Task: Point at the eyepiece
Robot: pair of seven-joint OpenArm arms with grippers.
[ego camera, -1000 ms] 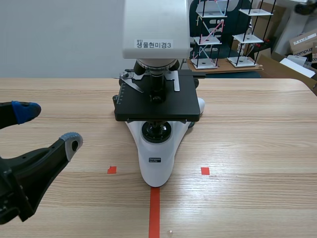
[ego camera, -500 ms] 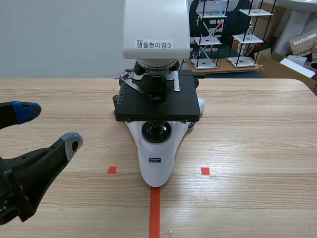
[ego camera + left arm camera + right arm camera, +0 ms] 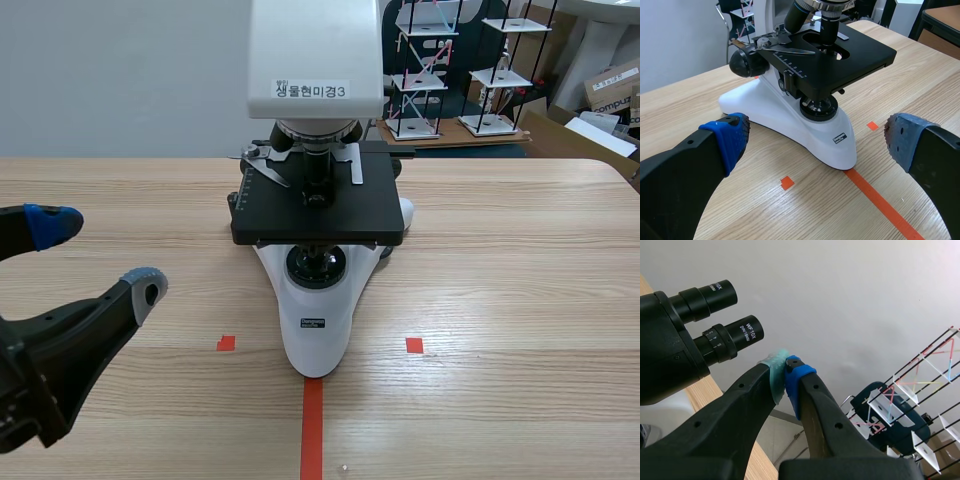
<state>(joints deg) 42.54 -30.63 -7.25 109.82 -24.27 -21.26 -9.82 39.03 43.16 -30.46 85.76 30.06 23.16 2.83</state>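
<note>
Nothing moved — right fingers (image 3: pixel 771 385) pressed together beside two eyepieces (image 3: pixel 741 333), left fingers (image 3: pixel 729 137) wide.

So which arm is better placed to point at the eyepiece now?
Right. The right gripper, shut, is raised with its tips close beside the nearer eyepiece. The left gripper is open and low, down by the microscope base.

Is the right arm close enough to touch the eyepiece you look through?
Probably yes. The right pincer, shut, has its tips just beside the nearer eyepiece, and nothing visible stands between them.
</note>
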